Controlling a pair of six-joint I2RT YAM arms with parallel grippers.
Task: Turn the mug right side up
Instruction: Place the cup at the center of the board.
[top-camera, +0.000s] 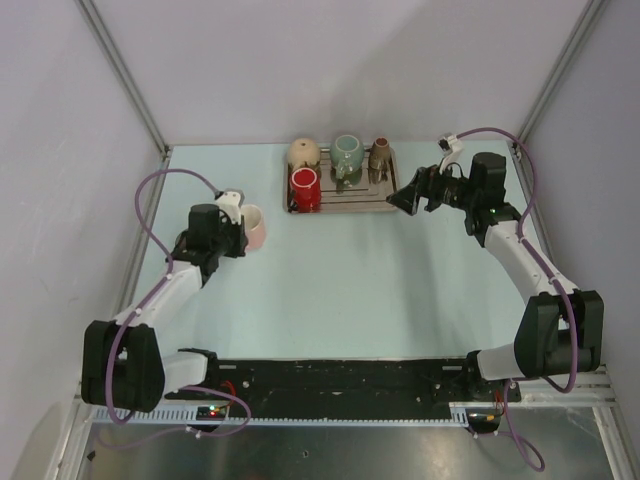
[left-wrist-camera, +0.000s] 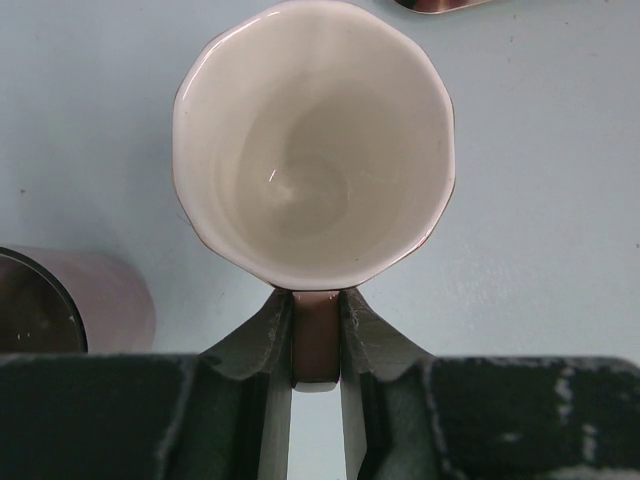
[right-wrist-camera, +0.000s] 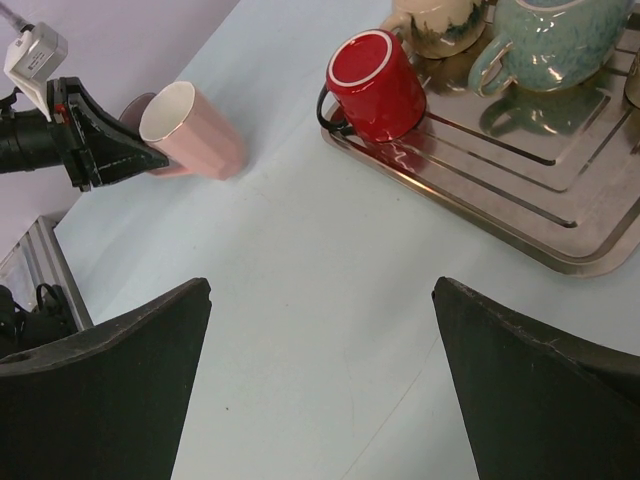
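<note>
Dark, rough-faced fingers (left-wrist-camera: 258, 345) of the left claw (left-wrist-camera: 315, 305) fill the bottom of the left wrist view, clamped on the thin handle (left-wrist-camera: 315, 350) of the pale pink faceted ceramic mug (left-wrist-camera: 312, 150). The mug's mouth points straight back at the claw. Its glossy cream-white inside is bare, and its rim is gently many-sided rather than round. From above, the mug lies at the left middle of the frame, right at the claw's tip. It is tilted with its mouth up over the smooth pale blue table (top-camera: 350, 280); whether its wall touches the table cannot be told. To the upper right of it, well apart, lies a shiny stepped rectangular metal tray (right-wrist-camera: 520, 190). Four vessels stand on the tray: a glossy red mug (right-wrist-camera: 378, 85) at the near left corner, a flat white-ringed end facing up, a cream rounded mug (top-camera: 304, 153) behind it, a speckled teal mug (top-camera: 347, 155) in the middle, and a small brown ridged vessel (top-camera: 379, 158) at the upper right. The right claw (top-camera: 402, 200) hangs just beside the tray's right edge, its two black fingers spread wide apart and holding nothing.
</note>
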